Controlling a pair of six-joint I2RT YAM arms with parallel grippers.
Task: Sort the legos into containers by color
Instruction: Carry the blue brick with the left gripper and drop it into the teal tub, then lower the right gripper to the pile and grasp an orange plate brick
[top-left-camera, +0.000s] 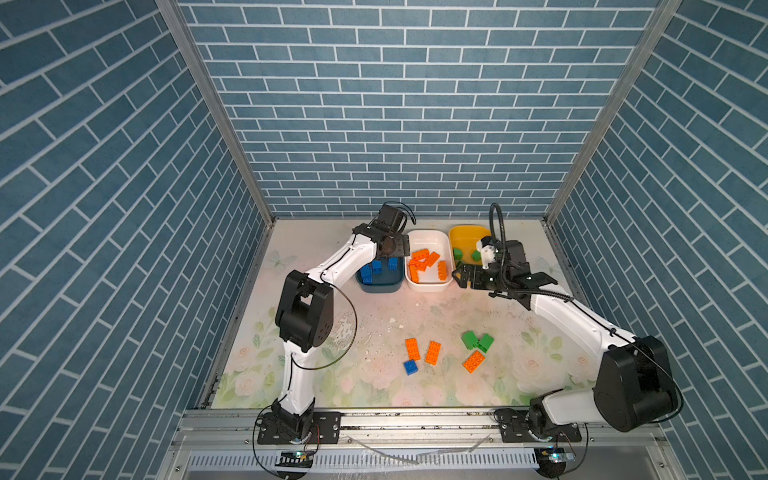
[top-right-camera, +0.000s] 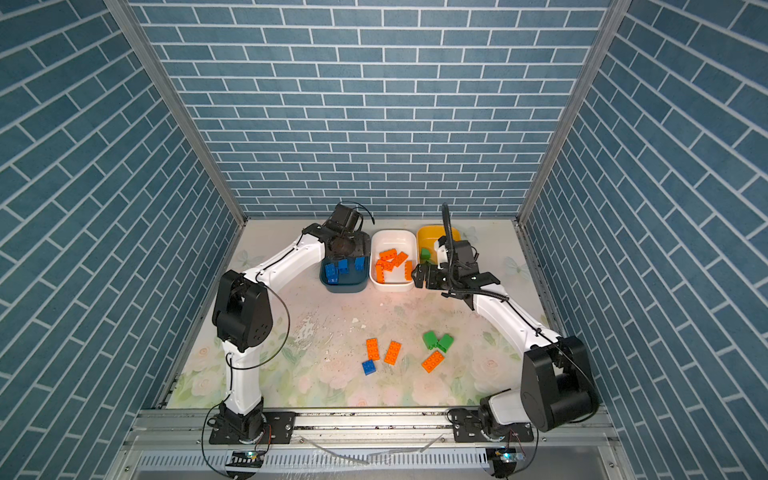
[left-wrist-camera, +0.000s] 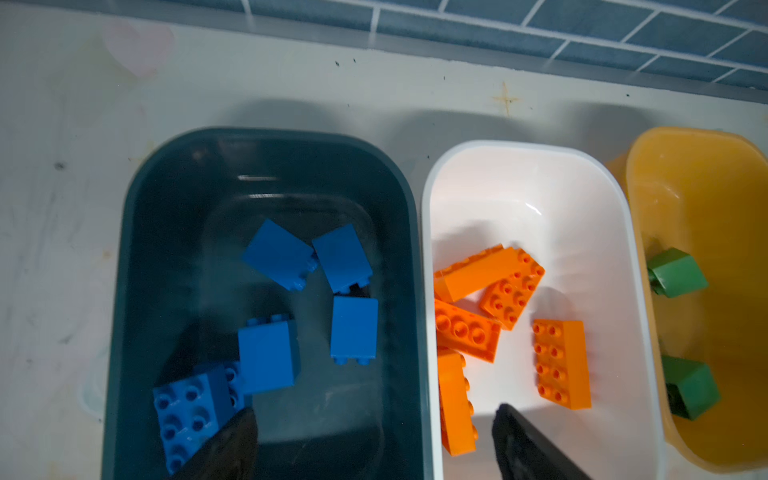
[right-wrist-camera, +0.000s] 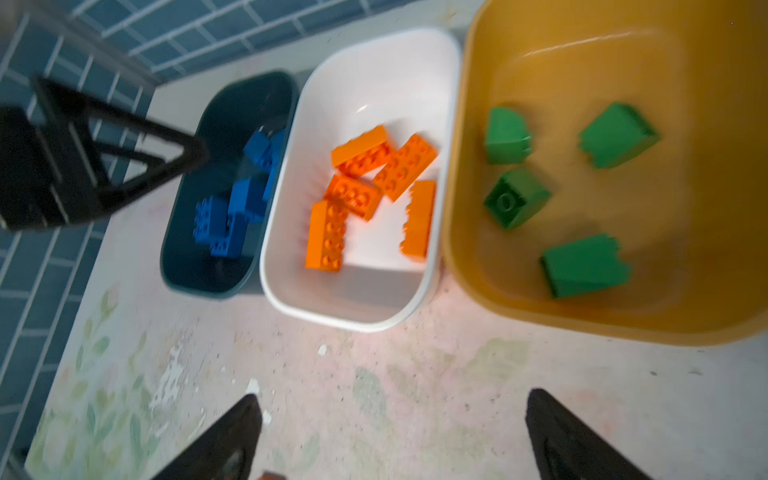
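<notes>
My left gripper (left-wrist-camera: 374, 413) hangs spread, empty, over the teal tub (left-wrist-camera: 166, 232), my right gripper (right-wrist-camera: 395, 398) likewise spread; next I fetch the blue brick (top-left-camera: 410, 367).

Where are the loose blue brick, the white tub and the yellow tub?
loose blue brick (top-left-camera: 410, 367): a top view, studded face.
white tub (top-left-camera: 428, 240): a top view, bare far wall.
yellow tub (right-wrist-camera: 582, 83): right wrist view, green bricks on the floor.
</notes>
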